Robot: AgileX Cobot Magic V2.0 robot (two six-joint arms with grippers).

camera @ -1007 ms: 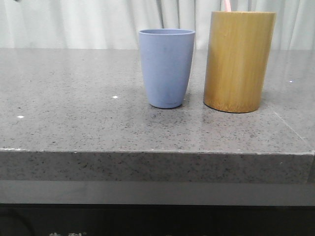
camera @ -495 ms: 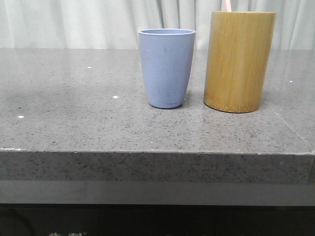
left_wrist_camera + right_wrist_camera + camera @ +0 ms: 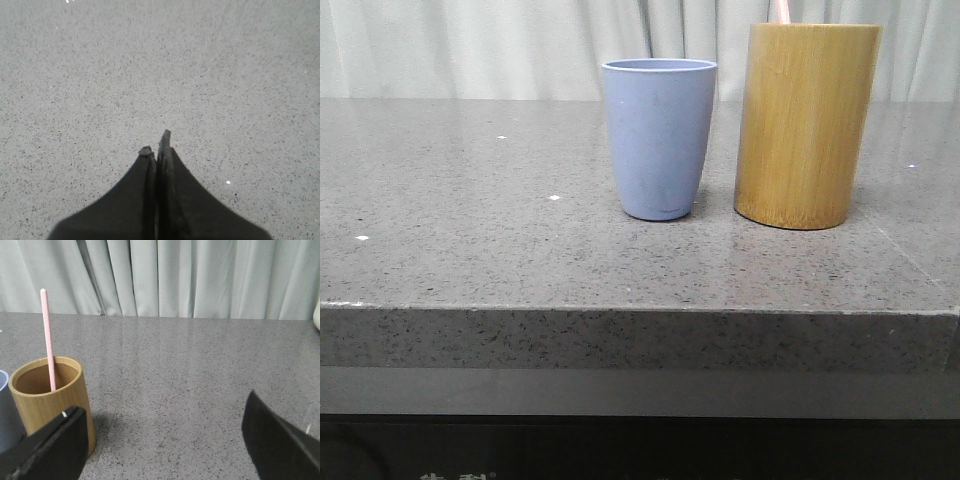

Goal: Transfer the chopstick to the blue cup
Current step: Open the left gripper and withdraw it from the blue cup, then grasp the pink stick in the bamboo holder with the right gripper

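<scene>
The blue cup (image 3: 659, 136) stands upright on the grey stone table, left of a taller tan bamboo cylinder (image 3: 806, 124). A pale pink chopstick (image 3: 782, 11) sticks up out of the bamboo cylinder; in the right wrist view the chopstick (image 3: 48, 338) leans inside the cylinder (image 3: 49, 395), with the blue cup's edge (image 3: 6, 410) beside it. My right gripper (image 3: 162, 412) is open and empty, low over the table beside the cylinder. My left gripper (image 3: 156, 145) is shut and empty over bare table. Neither gripper shows in the front view.
The grey speckled table (image 3: 470, 230) has its front edge near the camera. White curtains (image 3: 200, 275) hang behind the table. A pale object (image 3: 317, 315) shows at the far edge of the right wrist view.
A faint shadow on the table's left side has gone. The cups and chopstick have not moved.
</scene>
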